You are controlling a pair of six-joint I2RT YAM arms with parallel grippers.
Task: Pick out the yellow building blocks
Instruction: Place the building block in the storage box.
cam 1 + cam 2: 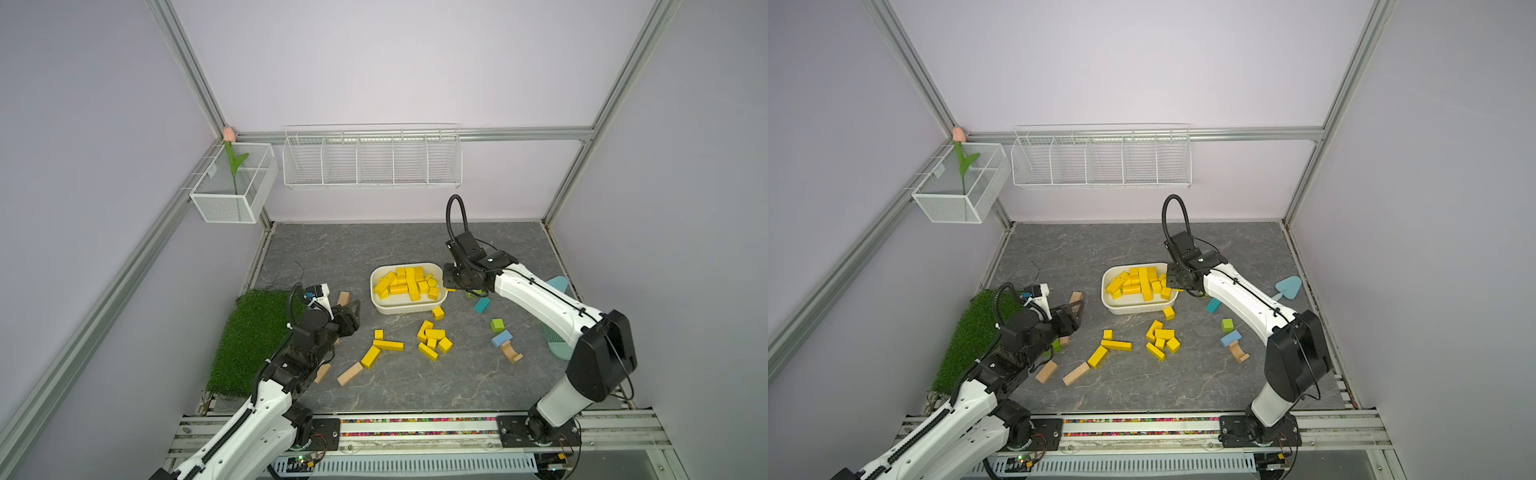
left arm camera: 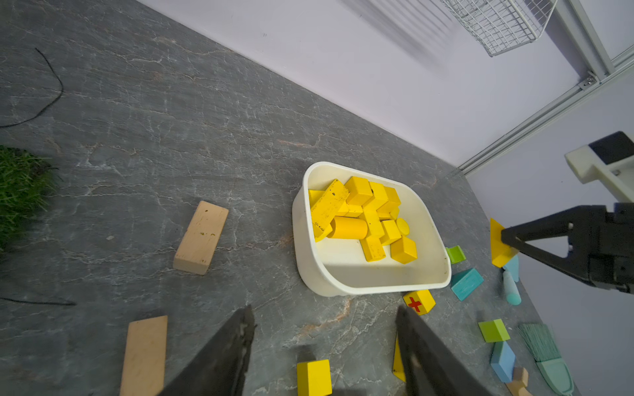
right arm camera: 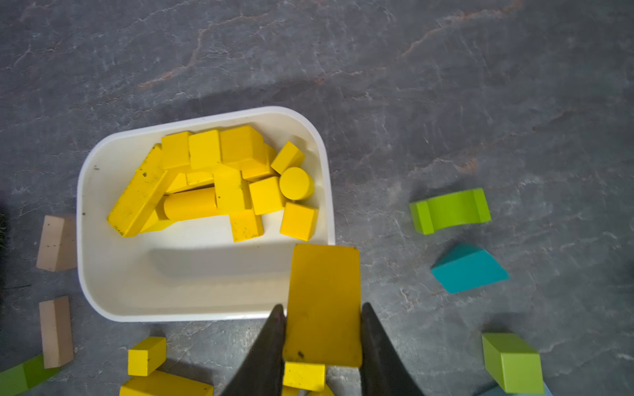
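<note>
Where the right gripper [image 3: 322, 308] stood: at the edge of the white tray [image 1: 409, 309] on the right arm's side, above the rim.
Right fingers: drawn in narrow on a flat yellow block [image 3: 324, 274], one finger on each long side, most of the block sticking out past the tips.
Left arm: the left gripper [image 2: 324, 315] hung low over the grey table [image 1: 415, 386] beside the grass mat [image 1: 253, 336], well apart from the tray.
Left fingers: spread wide, nothing between them.
Tray contents: yellow building blocks [image 1: 405, 282] lay piled toward the far wall: bars, cubes and cylinders.
Table, in front of the tray: a tight yellow cluster [image 1: 434, 336], two yellow bars [image 1: 388, 345] touching, and a yellow cube [image 1: 437, 312] just beside the tray's near wall.
Other pieces: a tan bar [image 1: 350, 373] lay near the left arm; a teal block [image 1: 482, 304], green cube [image 1: 497, 324], blue block [image 1: 501, 338] and tan arch [image 1: 512, 353] lay toward the right arm.
</note>
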